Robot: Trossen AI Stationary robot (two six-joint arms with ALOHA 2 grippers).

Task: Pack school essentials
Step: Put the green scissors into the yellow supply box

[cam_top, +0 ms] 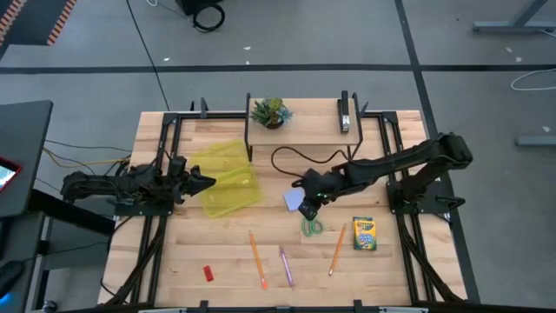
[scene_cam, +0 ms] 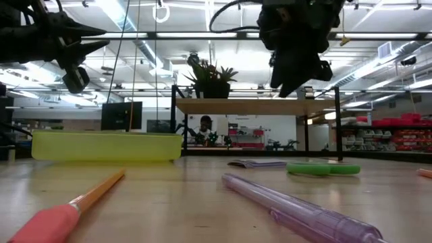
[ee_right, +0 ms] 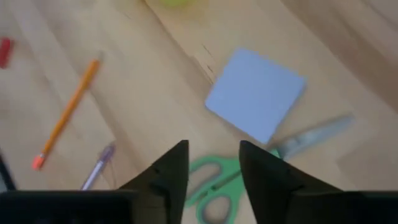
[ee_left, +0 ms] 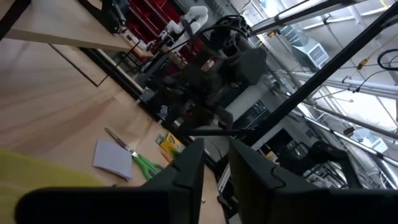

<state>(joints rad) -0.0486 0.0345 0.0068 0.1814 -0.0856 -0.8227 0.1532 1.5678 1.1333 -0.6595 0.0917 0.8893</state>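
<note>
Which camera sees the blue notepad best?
The right wrist view: the pale blue square notepad fills the middle, flat on the wood. The high view shows it small beside the right gripper; the low view shows only its edge; the left wrist view, a distant square.

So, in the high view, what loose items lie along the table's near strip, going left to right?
Small red eraser → orange pencil → purple pen → second orange pencil → yellow-green crayon box.
</note>
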